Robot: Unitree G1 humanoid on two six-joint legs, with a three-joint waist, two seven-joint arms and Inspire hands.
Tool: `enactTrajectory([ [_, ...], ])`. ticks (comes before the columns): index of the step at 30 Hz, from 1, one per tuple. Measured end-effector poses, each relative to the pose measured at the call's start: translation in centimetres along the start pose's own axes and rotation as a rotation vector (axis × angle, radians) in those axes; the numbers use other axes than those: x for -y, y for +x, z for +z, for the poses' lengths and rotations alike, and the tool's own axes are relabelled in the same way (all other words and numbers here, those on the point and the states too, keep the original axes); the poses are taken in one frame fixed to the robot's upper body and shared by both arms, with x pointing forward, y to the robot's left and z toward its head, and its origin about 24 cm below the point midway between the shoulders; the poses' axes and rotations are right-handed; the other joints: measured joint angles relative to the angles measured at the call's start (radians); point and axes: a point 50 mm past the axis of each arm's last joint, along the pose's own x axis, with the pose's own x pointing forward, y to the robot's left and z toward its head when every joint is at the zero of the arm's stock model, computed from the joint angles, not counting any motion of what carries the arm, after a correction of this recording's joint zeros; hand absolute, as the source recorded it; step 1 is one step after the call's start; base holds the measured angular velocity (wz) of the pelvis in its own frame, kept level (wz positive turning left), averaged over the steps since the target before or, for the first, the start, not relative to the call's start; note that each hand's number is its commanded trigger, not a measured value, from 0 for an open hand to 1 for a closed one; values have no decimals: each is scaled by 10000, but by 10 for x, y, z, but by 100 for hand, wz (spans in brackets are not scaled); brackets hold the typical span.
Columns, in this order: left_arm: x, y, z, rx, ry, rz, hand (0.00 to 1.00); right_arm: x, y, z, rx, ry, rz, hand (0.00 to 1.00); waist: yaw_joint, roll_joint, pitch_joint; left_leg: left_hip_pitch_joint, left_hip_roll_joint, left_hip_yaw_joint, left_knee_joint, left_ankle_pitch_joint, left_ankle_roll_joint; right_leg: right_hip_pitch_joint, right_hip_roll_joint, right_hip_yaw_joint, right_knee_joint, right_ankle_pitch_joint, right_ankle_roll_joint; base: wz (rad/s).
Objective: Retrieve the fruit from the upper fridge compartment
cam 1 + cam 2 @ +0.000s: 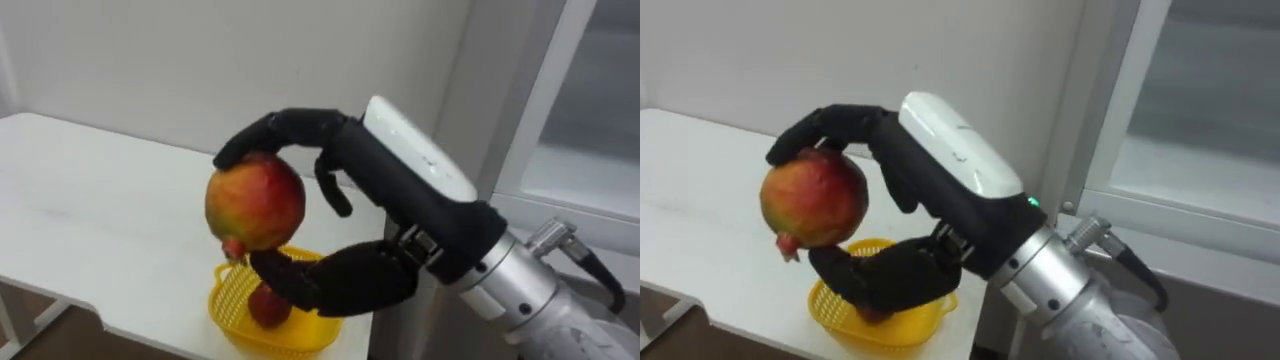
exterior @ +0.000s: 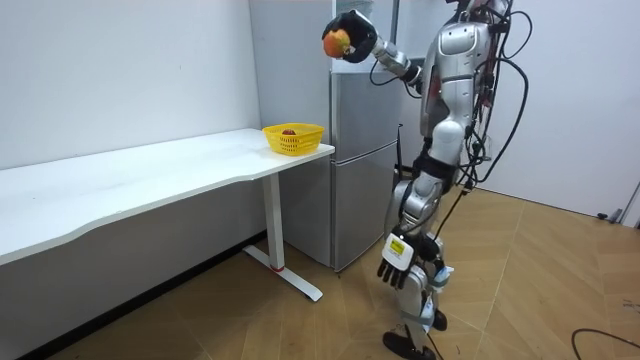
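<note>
In the left eye view, your right hand [image 1: 385, 185] has the fruit [image 1: 255, 200] clamped. The fingers [image 1: 280, 125] curl over its top and the thumb [image 1: 320, 280] hooks beneath it, so the hand is closed only as far as the fruit's girth allows. The fruit sits out at the fingertip end of the hand, clear of the palm. It is nearly round, and its small nub points down toward the thumb. Under the thumb is the yellow basket [image 1: 225, 305], with a red fruit [image 1: 268, 306] already in it, near the edge of the white table [image 1: 90, 210].

In the room view, you stand in front of the fridge [image 2: 360, 130] with that arm raised and the fruit up by the fridge's top. The basket here lies well below the hand and further out past the fingertips, toward the room view's left. Your left hand [image 2: 397, 265] hangs by the thigh, far from both fruit and basket. That hand is set open.

The right eye view shows the same grip, fingers over and thumb under, with the basket's rim showing just below the thumb.

I judge the fruit is out of the fridge, so what matters now is the drop to the basket: mostly down from the hand and somewhat forward. The right hand is the only one placed for it.
</note>
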Motion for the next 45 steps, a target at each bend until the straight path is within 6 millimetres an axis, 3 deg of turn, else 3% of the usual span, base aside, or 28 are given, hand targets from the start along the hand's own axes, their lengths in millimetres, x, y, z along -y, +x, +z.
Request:
enactTrajectory([
  [3, -1, 0, 1, 3, 194, -15, 0, -8, 0, -10, -468, 2, 551, 100, 58, -79, 49, -244, -20, -231, 152, -6, 1, -73, 1, -198, 4, 0, 1, 19],
  [6, -1, 0, 1, -17, 204, -50, 0, -16, -4, -34, -1544, -184, 927, 100, 309, -111, 71, -272, -34, -228, 128, -8, 3, -82, -6, -264, 10, 0, 0, 4],
  [11, -7, 0, 3, -18, 276, 100, 0, -30, -21, -83, -3946, -297, 1379, 100, 490, -274, 93, -523, -81, -505, 333, -9, 1, -125, -19, -501, 14, 0, 0, 16],
  [16, -8, -1, 3, -26, 321, 109, 0, -39, -39, -113, -5488, -141, 1624, 100, 648, -397, 68, -665, -133, -737, 518, -7, -1, -180, -80, -554, 3, 1, 0, 13],
  [19, -9, -1, 2, -81, 321, 22, 0, -43, -50, -127, -6242, -72, 1494, 100, 826, -396, 134, -661, -160, -783, 540, -6, 1, -156, -100, -606, -11, -1, 2, 2],
  [25, -11, 0, 5, -78, 351, 39, 0, -51, -61, -140, -6958, -114, 1205, 100, 1033, -450, 147, -804, -187, -853, 481, -6, 4, -234, -129, -803, -10, -10, 18, 3],
  [32, -11, -1, 4, -68, 279, 53, 0, -47, -63, -146, -7226, -342, 745, 100, 1115, -629, 100, -897, -222, -985, 597, -4, 6, -219, -147, -883, -14, -16, 28, 8],
  [35, -12, -1, 5, -59, 287, 119, 0, -50, -65, -150, -7439, -388, 754, 100, 1126, -685, 126, -909, -229, -1037, 634, -4, 6, -197, -152, -963, -19, -16, 28, 8],
  [40, -12, -1, 4, -116, 282, 214, 0, -51, -69, -156, -7720, -504, 658, 100, 1139, -618, 178, -936, -227, -1047, 620, -4, 6, -200, -150, -965, -19, -17, 29, 0],
  [44, -12, -1, 2, -286, 252, 260, 0, -51, -70, -157, -7819, -506, 663, 100, 1144, -631, 167, -1002, -222, -1047, 563, -7, 2, -230, -95, -1046, -20, -20, 33, 0],
  [45, -12, -1, 2, -294, 250, 257, 0, -52, -71, -157, -7825, -508, 667, 89, 1149, -631, 166, -1006, -222, -1048, 571, -7, 1, -229, -96, -1047, -20, -20, 33, 0],
])
